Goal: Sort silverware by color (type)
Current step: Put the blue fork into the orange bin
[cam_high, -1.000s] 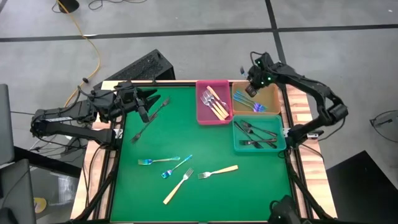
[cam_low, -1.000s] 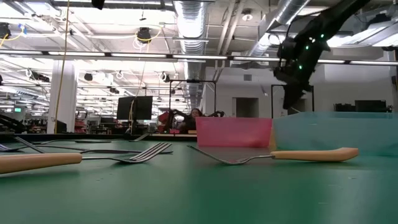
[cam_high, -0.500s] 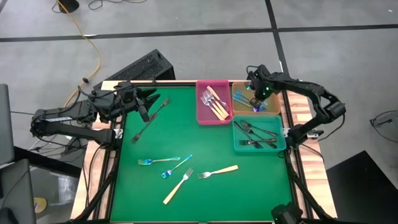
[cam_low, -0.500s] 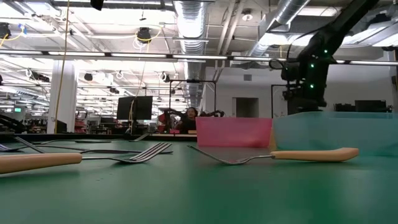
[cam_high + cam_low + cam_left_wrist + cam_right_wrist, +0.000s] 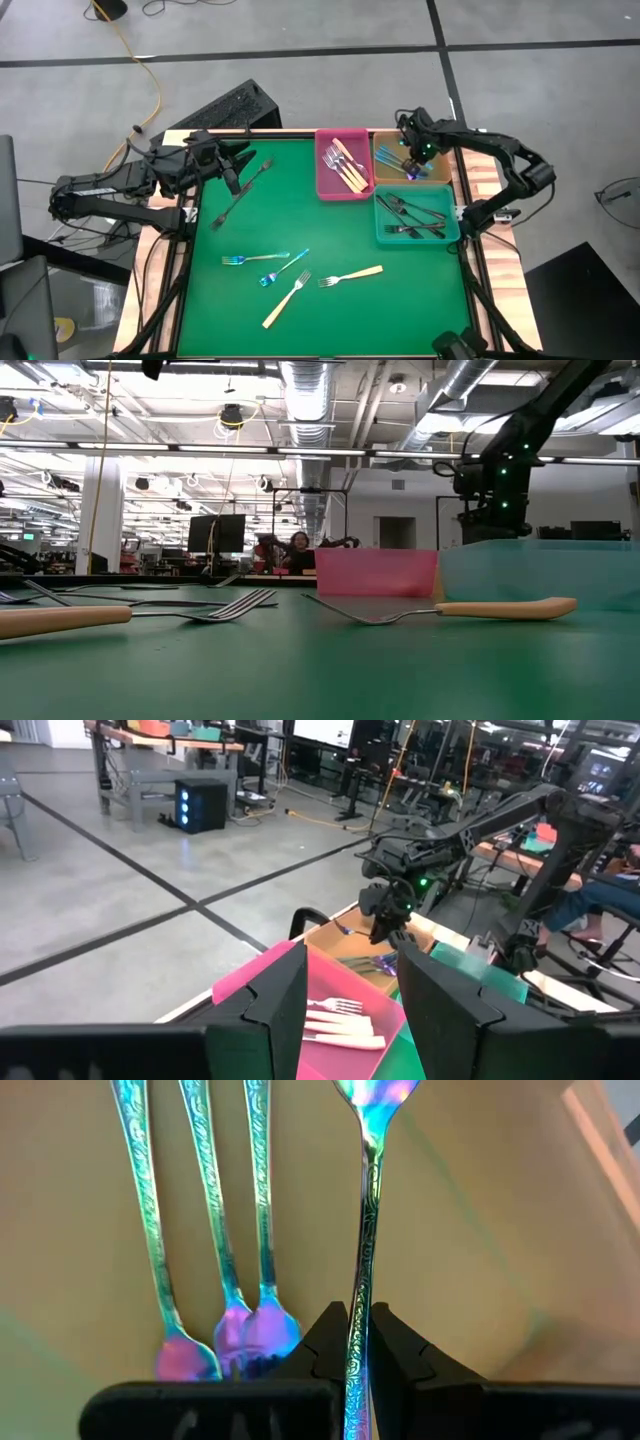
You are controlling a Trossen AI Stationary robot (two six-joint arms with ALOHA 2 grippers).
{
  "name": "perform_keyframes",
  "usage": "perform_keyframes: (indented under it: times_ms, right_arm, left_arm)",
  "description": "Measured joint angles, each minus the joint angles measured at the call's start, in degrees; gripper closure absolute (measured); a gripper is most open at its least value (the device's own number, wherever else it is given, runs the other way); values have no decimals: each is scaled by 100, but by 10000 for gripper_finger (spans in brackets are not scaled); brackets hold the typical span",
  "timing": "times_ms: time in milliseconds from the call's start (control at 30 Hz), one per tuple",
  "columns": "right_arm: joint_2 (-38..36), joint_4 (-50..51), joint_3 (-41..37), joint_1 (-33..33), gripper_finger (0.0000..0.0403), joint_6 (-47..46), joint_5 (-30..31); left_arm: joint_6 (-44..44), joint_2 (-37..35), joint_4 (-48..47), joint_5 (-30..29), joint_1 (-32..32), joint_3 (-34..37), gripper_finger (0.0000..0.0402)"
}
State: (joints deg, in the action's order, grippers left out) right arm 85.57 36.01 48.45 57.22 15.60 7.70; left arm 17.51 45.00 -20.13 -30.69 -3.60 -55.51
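Observation:
My right gripper (image 5: 409, 160) is shut on an iridescent blue fork (image 5: 366, 1210) low inside the tan bin (image 5: 436, 150) at the table's far right. Three more blue forks (image 5: 215, 1210) lie on the bin's floor beside it. Tan-handled forks fill the pink bin (image 5: 327, 186), and black forks fill the teal bin (image 5: 382, 236). On the green mat lie two blue forks (image 5: 268, 264), two tan-handled forks (image 5: 352, 275) and black forks (image 5: 232, 210). My left gripper (image 5: 350, 1010) hangs open above the far left of the table, with nothing between its fingers. My right gripper pinches the blue fork's slim patterned handle (image 5: 358, 1330) between its two fingers. The fingers come from above, pointing steeply down, and the fork lies across them. Whether the fork's far end touches the bin's floor cannot be told.
The three bins stand together at the far right: pink (image 5: 375, 572), tan, and teal (image 5: 540, 575) nearer. The loose forks lie mid-table and toward the near left. A person sits at a desk in the room beyond the table.
My right gripper has gone down into the tan bin with the blue fork, tipping to point more steeply down, and stays shut on it. Most of that drop came early; it has since nearly stopped.

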Motion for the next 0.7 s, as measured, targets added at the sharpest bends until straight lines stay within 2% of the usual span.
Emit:
perform_keyframes:
  times_ms: [200,367,700]
  right_arm:
    - [281,-70,0,-242,362,-407,14]
    - [659,-162,83,-614,362,-396,293]
    - [819,-102,166,-646,362,-479,249]
  left_arm:
    - [23,2,-5,1,0,0,262]
    - [21,2,-5,1,0,0,262]
    - [19,2,-73,45,1,0,262]
